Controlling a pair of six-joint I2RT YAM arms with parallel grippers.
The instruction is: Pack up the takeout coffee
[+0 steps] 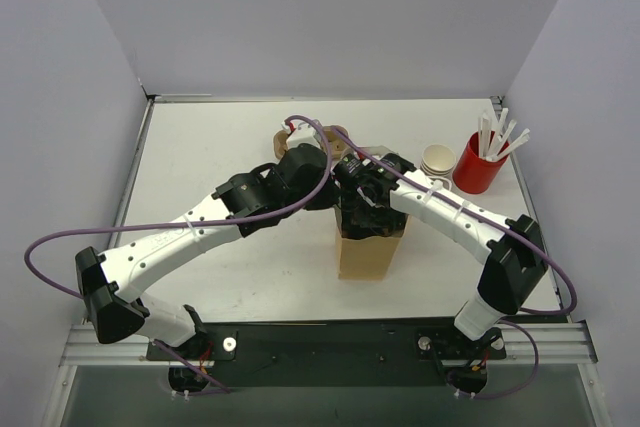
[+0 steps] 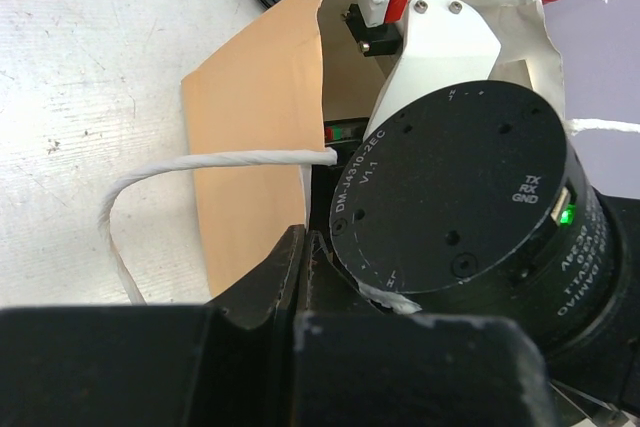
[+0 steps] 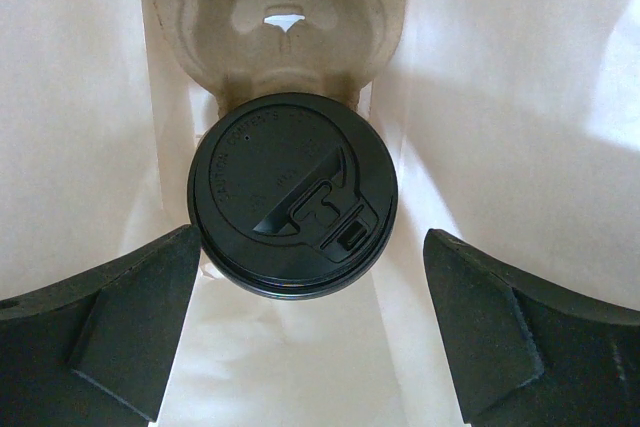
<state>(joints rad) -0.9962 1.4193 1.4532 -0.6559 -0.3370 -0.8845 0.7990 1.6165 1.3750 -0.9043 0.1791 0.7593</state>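
**Takeout coffee: position check**

The takeout coffee (image 3: 292, 195) stands upright inside the brown paper bag (image 3: 500, 97), viewed straight down from the right wrist camera. Only its round black plastic lid shows, fitted on, with a raised sip tab and embossed lettering. The cup body is hidden under it. The lid overlaps the near end of a moulded pulp carrier (image 3: 290, 37); whether it is seated in a well cannot be told.
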